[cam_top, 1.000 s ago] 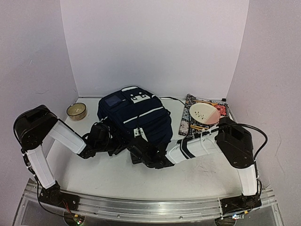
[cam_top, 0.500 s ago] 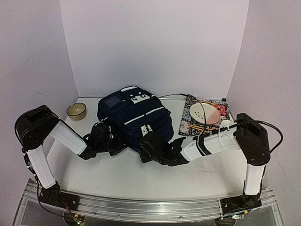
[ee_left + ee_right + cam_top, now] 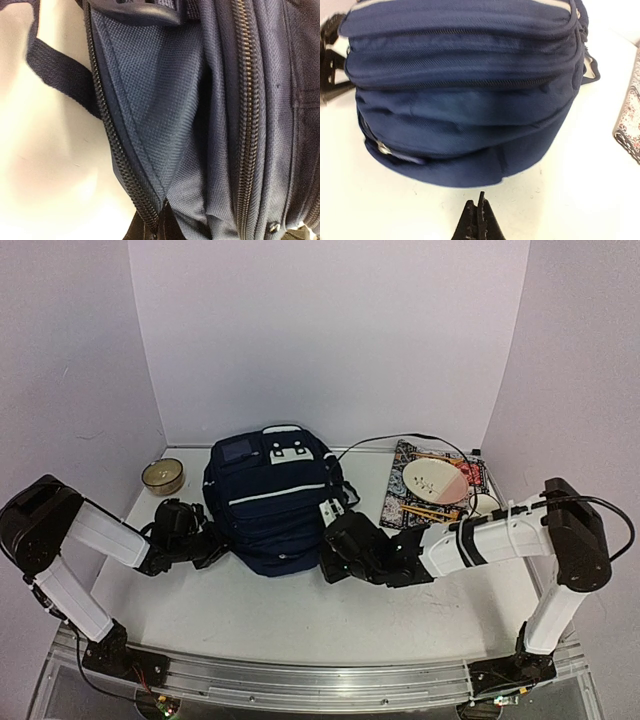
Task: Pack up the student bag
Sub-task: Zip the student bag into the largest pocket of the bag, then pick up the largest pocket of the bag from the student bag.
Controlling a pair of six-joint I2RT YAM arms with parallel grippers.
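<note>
The student bag [image 3: 272,502], navy with white stripes and patches, lies in the middle of the table, its base toward the arms. My left gripper [image 3: 214,544] is at its left side. In the left wrist view that gripper [image 3: 159,229] is shut on the bag's fabric [image 3: 165,125] right beside a dark zipper [image 3: 116,150]. My right gripper [image 3: 327,560] sits low at the bag's near right corner. In the right wrist view it [image 3: 480,206] is shut a little short of the bag's rounded base [image 3: 470,165], not touching it.
A small tan bowl [image 3: 162,476] stands at the back left. At the back right, a patterned dark mat [image 3: 410,502] carries a cream and pink plate [image 3: 434,480], with a white cup [image 3: 486,504] beside it. A black cable [image 3: 400,440] runs along the back wall.
My left gripper closed on the bag's side and pulled left. The right arm swung right, away from the bag. The bag turned and now lies squarer.
</note>
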